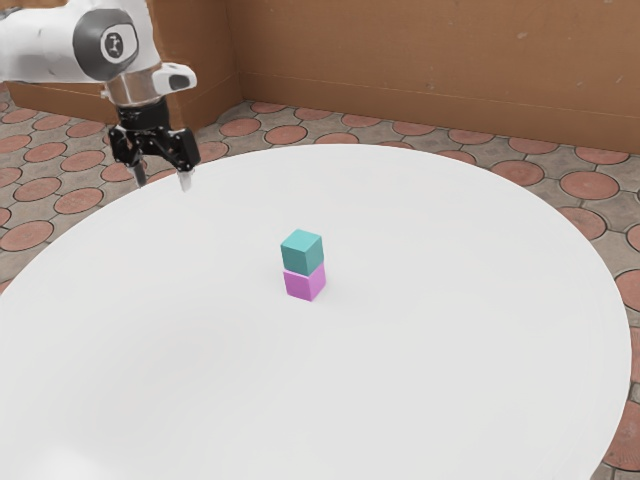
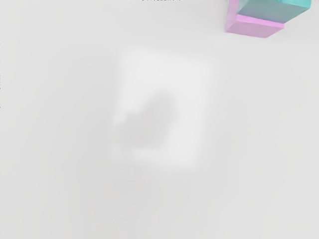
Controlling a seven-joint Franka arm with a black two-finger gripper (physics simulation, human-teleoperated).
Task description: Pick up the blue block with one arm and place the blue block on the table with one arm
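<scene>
Blue block [image 1: 302, 255], where do you see it?

On top of the pink block [image 1: 305, 283], the two touching, like a little two-story stack. The pink one rests on the round white table [image 1: 450, 350].

And where is that from the gripper [image 1: 163, 180]?

Well apart from it. The gripper hangs higher up, toward the exterior view's left, and the stack is down to its right, as the exterior view has it. How near or far the gripper hangs over the table, I can't judge exactly.

Are its fingers together?

No, they stand apart, pointing down, with a clear gap from one to the other.

What does the wrist view give you?

Both blocks, off to one side of the spot the camera faces, partly cut by the frame. The blue one looks teal there, sitting over the pink. On the tabletop there's a paler patch [image 2: 189, 144] too, with a soft gray shadow [image 2: 149, 124] in it
</scene>
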